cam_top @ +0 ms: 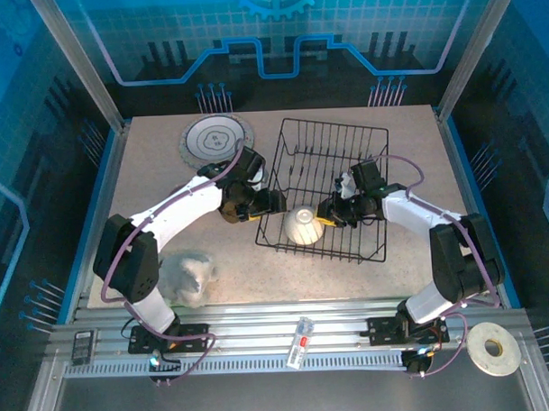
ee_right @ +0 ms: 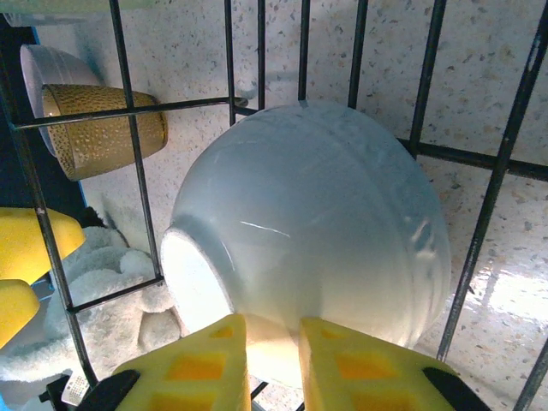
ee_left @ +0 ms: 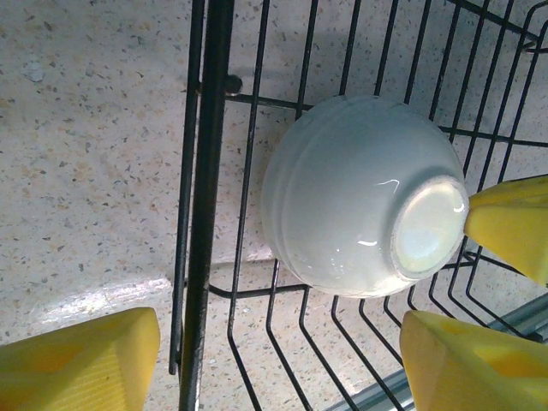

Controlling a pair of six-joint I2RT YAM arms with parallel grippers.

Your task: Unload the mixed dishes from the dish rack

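The black wire dish rack (cam_top: 345, 158) stands mid-table. A white bowl (cam_top: 304, 225) lies tipped on its side at the rack's near left corner, foot towards the right. My right gripper (ee_right: 272, 330) is shut on the foot edge of that bowl (ee_right: 325, 223); one of its yellow fingers (ee_left: 509, 223) touches the foot. My left gripper (ee_left: 278, 360) is open, straddling the rack's left wall (ee_left: 210, 171) with nothing held, the bowl (ee_left: 360, 188) just beyond it. A patterned plate (cam_top: 217, 138) lies on the table at the far left. A small brown cup (ee_right: 103, 128) lies outside the rack.
A grey-and-white plush toy (cam_top: 188, 273) sits on the table at the near left, beside the left arm. A white tape ring (cam_top: 493, 348) lies off the table at the near right. The table to the right of the rack is bare.
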